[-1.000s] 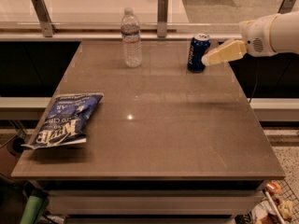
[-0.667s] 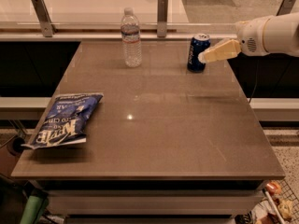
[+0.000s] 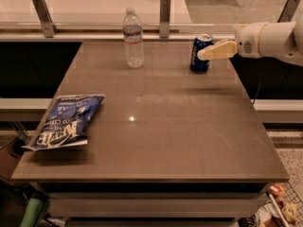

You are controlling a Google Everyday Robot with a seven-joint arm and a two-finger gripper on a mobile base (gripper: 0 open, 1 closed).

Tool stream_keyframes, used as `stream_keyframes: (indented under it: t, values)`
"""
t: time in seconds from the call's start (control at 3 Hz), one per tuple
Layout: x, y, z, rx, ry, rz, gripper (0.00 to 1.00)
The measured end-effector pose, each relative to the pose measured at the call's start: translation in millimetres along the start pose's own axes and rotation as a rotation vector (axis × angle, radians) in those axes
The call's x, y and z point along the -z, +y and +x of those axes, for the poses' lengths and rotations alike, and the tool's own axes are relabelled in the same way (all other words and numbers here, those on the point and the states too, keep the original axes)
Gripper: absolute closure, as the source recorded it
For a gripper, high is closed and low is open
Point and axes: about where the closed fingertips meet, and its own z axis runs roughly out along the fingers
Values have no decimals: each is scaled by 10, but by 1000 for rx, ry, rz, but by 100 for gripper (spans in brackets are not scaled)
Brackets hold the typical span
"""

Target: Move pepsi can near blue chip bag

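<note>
Three things are sitting on the brown table (image 3: pixel 165 126): a clear water bottle (image 3: pixel 133 39), the pepsi can (image 3: pixel 198 64) and the blue chip bag (image 3: pixel 66 122). The water bottle is standing upright near the table's far edge, and everything else is being placed from it here. The pepsi can is standing upright to the right of the water bottle, about as far back and well apart from it, with its silver top showing and white lettering running down its side. The blue chip bag is lying flat well to the near left of the water bottle, close to the table's left edge, with its large white lettering facing up. The gripper (image 3: pixel 215 51) is reaching in from the right, on the side of the can away from the water bottle, and its cream-coloured tip is lying across the can's upper right part. It is not clamping the can. The white arm (image 3: pixel 270 39) behind it is stretching off to the right, past the table's edge. Can and bag are sitting on opposite sides of the water bottle, well apart from each other.
</note>
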Motion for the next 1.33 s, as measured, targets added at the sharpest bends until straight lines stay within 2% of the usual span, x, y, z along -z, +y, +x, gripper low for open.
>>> stream_keyframes:
  t: [0.67, 1.0, 1.33]
  values:
    - [-264, -136, 136, -51, -84, -42, 0]
    - [-396, -99, 189, -66, -112, -78, 0]
    - [-524, -21, 187, -72, -139, -118, 17]
